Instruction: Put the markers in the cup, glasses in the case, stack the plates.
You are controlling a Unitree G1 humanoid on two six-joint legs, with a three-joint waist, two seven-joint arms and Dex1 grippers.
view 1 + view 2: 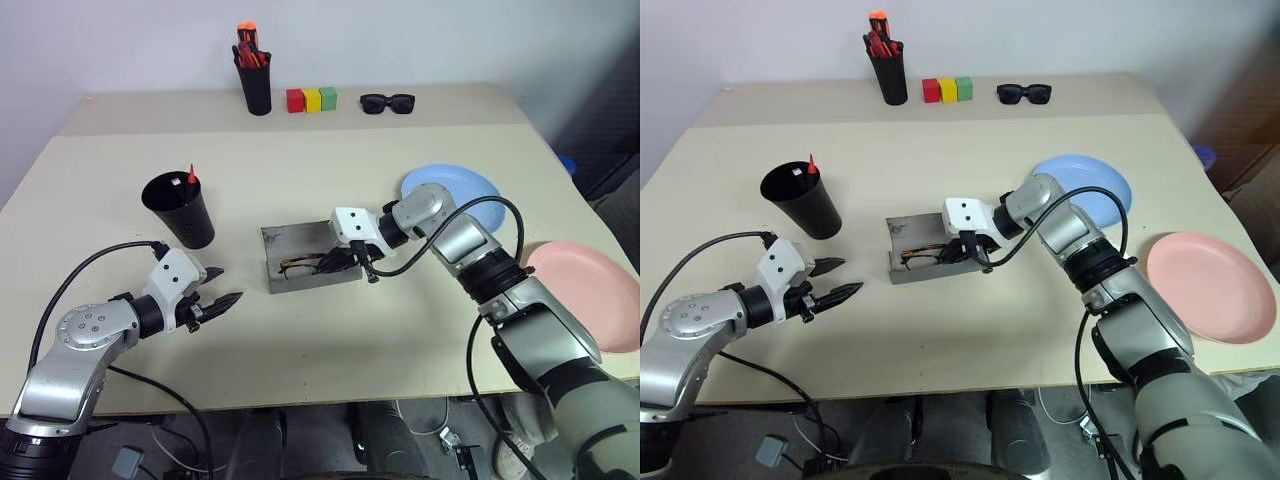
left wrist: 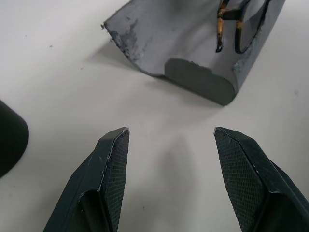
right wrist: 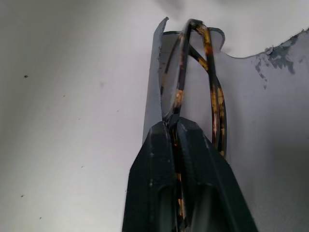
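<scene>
Both arms are built of rounded silver-grey metallic segments joined by black collars. The left arm's elbow housing carries a ring of small dark screws on its flat round face. Each wrist ends in a boxy white module, and from it spring two black tapered fingers forming the left end effector (image 1: 222, 288) and the right end effector (image 1: 340, 262). The inner faces of the fingers (image 2: 116, 174) are covered in a fine cross-hatched grip texture. A thin black cable loops free from each white module back along its forearm.
</scene>
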